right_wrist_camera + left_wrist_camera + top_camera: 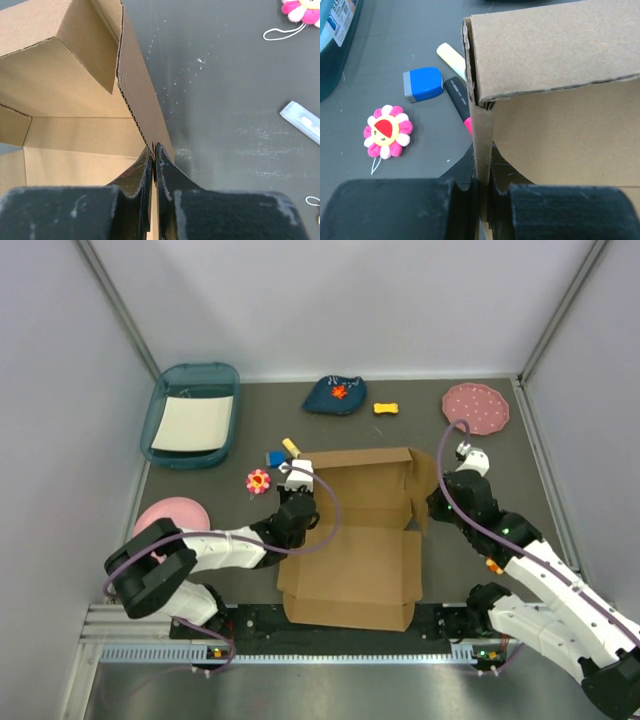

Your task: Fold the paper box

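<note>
Standing half-raised between my arms, the box (pixel 352 550) runs long from near edge to far. Left claw (pixel 482 175) pinches its left wall, right claw (pixel 154 162) its right wall; both clamped tight on cardboard.

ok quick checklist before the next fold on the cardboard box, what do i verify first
1. Left gripper shut on the left wall of the paper box: ok.
2. Right gripper shut on the right wall: ok.
3. Left wall standing upright: ok, going by the left wrist view.
4. Lid panel lying flat toward the arm bases: ok.
5. Space outside the left wall free: not ok, a black marker lies right beside it.
6. Corner tabs seated in their slots: cannot tell.
</note>
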`<state>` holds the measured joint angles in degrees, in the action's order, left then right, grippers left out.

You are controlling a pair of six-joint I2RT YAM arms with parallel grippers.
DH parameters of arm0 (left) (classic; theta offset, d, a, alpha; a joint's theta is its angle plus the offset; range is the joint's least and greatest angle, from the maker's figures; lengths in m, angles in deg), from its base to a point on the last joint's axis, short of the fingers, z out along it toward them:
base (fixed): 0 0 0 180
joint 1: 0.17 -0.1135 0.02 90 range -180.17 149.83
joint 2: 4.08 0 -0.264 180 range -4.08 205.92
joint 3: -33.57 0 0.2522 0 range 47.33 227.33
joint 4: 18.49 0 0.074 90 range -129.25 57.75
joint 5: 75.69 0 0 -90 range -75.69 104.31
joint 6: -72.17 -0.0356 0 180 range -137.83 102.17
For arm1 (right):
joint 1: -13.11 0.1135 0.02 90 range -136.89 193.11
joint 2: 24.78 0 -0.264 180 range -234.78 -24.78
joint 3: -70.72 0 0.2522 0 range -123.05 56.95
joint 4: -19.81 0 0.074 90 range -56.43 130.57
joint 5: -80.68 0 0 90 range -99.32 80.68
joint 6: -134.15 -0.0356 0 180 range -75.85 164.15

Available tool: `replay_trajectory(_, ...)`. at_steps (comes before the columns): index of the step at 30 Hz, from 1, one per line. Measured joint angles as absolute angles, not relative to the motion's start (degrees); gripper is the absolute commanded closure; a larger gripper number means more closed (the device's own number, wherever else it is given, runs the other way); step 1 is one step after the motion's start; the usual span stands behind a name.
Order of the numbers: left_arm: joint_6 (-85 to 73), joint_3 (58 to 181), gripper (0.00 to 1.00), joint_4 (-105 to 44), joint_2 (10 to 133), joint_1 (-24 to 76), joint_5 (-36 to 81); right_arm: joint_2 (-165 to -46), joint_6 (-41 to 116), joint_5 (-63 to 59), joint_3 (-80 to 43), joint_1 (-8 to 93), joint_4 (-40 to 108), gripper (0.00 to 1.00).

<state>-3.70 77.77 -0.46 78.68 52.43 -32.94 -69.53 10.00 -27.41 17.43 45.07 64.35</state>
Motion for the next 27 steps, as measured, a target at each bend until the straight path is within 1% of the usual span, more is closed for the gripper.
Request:
replay_trajectory(8, -9.12, 76.33, 1.0, 5.14, 77.06, 52.77, -34.05, -70.65, 7.83, -25.27, 15.35, 45.07, 64.97, 1.0)
replay_trajectory(14, -12.05, 78.93, 1.0, 6.03, 79.69, 54.72, -37.4, -72.22, 5.95, -22.56, 15.15, 45.07, 64.94, 1.0)
replay_trajectory(19, -10.93, 82.49, 1.0, 1.66, 81.76, 55.03, -38.1, -72.57, 6.67, -21.07, 15.55, 45.07, 64.2, 1.0)
replay_trajectory(27, -8.57, 85.48, 1.0, -3.89, 84.87, 54.9, -37.94, -73.43, 11.9, -19.06, 19.48, 45.07, 59.35, 1.0)
